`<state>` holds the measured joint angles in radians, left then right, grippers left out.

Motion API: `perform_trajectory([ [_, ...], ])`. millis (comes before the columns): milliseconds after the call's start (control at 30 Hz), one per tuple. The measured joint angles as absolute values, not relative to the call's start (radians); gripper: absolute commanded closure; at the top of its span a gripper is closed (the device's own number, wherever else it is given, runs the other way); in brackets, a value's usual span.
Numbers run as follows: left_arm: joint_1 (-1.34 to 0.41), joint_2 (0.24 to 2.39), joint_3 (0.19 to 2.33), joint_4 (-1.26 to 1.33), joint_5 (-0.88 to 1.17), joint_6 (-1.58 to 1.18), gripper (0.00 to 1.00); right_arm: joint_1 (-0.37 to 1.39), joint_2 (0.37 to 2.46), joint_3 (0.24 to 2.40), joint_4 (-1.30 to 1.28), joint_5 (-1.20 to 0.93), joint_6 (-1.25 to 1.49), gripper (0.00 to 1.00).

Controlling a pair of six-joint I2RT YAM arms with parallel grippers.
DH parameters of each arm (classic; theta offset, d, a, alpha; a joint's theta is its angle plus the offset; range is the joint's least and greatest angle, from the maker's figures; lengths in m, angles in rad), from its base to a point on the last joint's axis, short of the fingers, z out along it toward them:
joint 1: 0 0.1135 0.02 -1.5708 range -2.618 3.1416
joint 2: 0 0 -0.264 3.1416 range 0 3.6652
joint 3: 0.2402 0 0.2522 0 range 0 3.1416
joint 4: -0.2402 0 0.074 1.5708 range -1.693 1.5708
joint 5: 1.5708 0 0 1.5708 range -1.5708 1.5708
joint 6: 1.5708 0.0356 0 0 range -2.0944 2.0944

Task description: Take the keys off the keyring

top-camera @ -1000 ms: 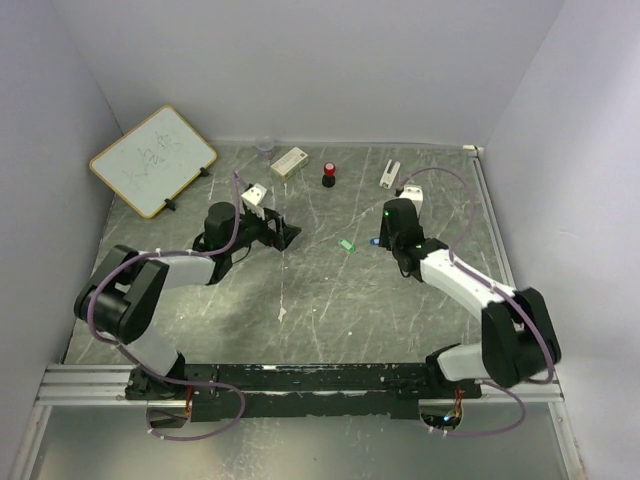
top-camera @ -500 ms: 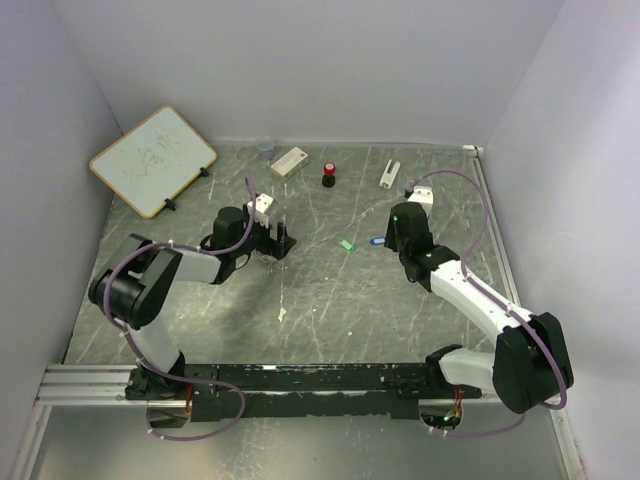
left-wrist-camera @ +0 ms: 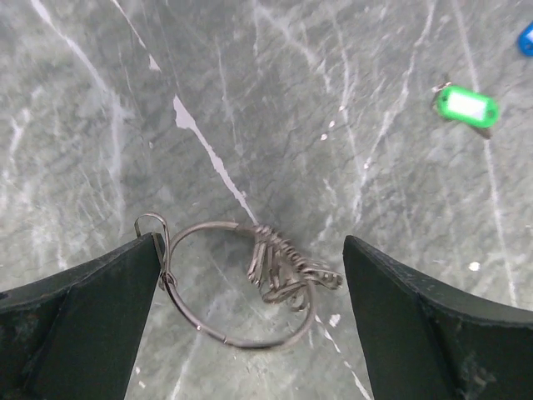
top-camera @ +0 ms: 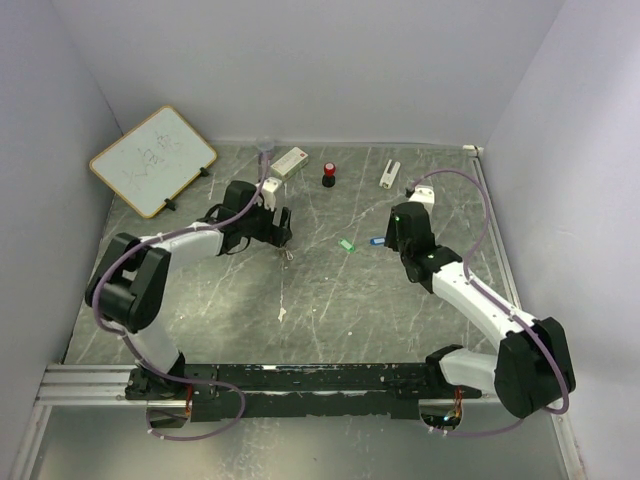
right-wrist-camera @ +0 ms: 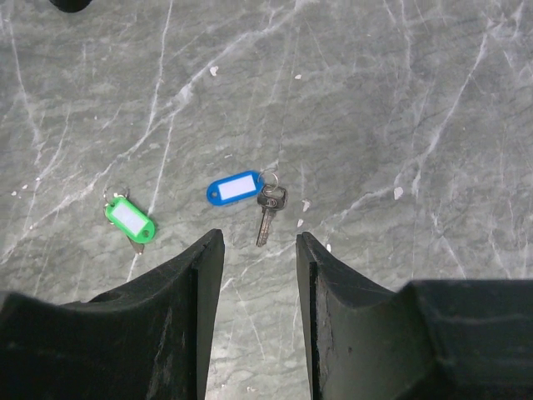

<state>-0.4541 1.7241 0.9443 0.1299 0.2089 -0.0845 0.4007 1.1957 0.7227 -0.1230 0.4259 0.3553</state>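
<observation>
Top external view shows the left gripper lower over the table than a second ago and turned, while the right gripper has risen slightly; the two loose keys have not shifted. The left gripper (left-wrist-camera: 251, 242) is spread wide and holds nothing, its fingers standing either side of the keyring (left-wrist-camera: 218, 223), which lies flat on the table with a small tangle of wire loops on it. The green-headed key (right-wrist-camera: 131, 219) and blue-headed key (right-wrist-camera: 235, 187) lie apart from the ring, near each other. The right gripper (right-wrist-camera: 260, 242) hovers over the blue one, jaws partly parted and empty. A small clear cup (top-camera: 265, 147) stands at the back; its contents cannot be made out.
</observation>
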Motion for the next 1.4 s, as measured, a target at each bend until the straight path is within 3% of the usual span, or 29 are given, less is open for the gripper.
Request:
perform_trajectory([
  [100,-0.455,1.663,0.974,0.056,0.209,-0.073,0.01,0.4,1.183,0.722,-0.123,0.422,0.355,0.62],
  [267,-0.455,1.555,0.976,-0.007,0.236,-0.065,0.01,0.4,1.164,0.715,-0.113,0.383,0.354,0.77],
  [333,-0.455,1.545,0.975,-0.01,0.255,-0.066,0.01,0.4,1.153,0.698,-0.089,0.329,0.352,0.76],
  [500,-0.455,1.544,0.953,0.012,0.335,-0.07,0.01,0.401,1.113,0.625,0.028,0.154,0.361,0.6],
  [600,-0.455,1.54,0.914,0.054,0.412,-0.079,0.01,0.401,1.108,0.611,0.098,0.07,0.38,0.57],
  [900,-0.456,1.455,0.8,0.2,0.629,-0.085,0.01,0.438,1.272,0.744,0.258,-0.1,0.446,0.61],
  [1200,-0.469,1.406,0.792,0.237,0.7,-0.056,0.02,0.639,1.509,0.983,0.251,-0.053,0.417,0.66],
  [1400,-0.473,1.406,0.775,0.243,0.699,-0.047,0.02,0.685,1.609,1.089,0.223,-0.039,0.406,0.69],
])
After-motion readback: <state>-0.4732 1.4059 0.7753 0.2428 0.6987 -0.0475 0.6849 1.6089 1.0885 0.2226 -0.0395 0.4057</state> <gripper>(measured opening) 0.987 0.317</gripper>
